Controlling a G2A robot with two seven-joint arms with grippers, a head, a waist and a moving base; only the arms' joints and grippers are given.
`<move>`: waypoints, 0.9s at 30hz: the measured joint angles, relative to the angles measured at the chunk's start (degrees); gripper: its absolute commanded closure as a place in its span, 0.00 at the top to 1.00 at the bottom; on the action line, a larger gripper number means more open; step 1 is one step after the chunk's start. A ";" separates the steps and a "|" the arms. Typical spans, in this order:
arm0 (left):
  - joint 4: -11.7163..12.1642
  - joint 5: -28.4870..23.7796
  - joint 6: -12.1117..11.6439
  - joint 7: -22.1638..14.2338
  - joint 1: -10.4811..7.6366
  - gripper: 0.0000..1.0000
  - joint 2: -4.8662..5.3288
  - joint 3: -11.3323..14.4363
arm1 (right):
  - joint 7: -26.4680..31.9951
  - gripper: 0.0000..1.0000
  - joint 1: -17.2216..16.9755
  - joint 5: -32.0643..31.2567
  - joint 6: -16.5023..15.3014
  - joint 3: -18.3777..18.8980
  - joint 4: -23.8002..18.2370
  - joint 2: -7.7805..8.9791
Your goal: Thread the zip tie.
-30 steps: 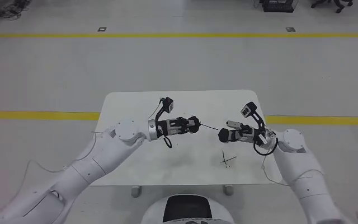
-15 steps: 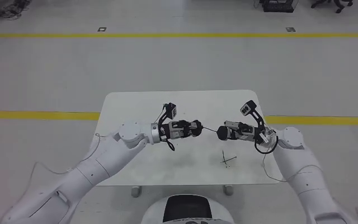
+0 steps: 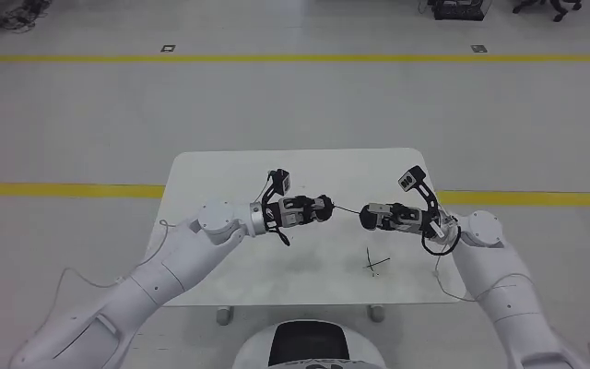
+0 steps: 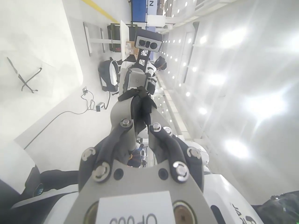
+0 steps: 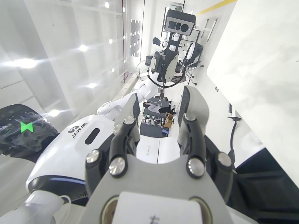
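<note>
Over the table (image 3: 207,175), the left pincer (image 3: 324,207) is gripping the zip tie (image 3: 344,211) and the right pincer (image 3: 365,217) is gaping empty, so keeping it level is likely mattering most.

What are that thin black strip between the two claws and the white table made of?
The zip tie looks like thin matte black plastic: it juts from the left gripper nearly straight, unsupported. The table seems white laminate or painted board, smooth and dull; I cannot tell which.
</note>
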 measured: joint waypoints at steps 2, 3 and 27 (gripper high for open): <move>0.04 0.07 -0.14 -0.01 0.16 0.00 -0.12 -0.21 | 0.01 0.32 0.00 -0.03 -0.08 -0.11 -0.02 0.03; 0.07 0.11 -0.18 -0.07 0.26 0.00 -0.20 -0.33 | 0.00 0.32 0.02 -0.04 -0.11 -0.17 -0.02 0.05; 0.78 2.33 1.01 -1.28 1.35 0.00 -1.53 -2.35 | -1.21 0.15 0.14 -0.03 -0.17 -0.60 -0.07 0.19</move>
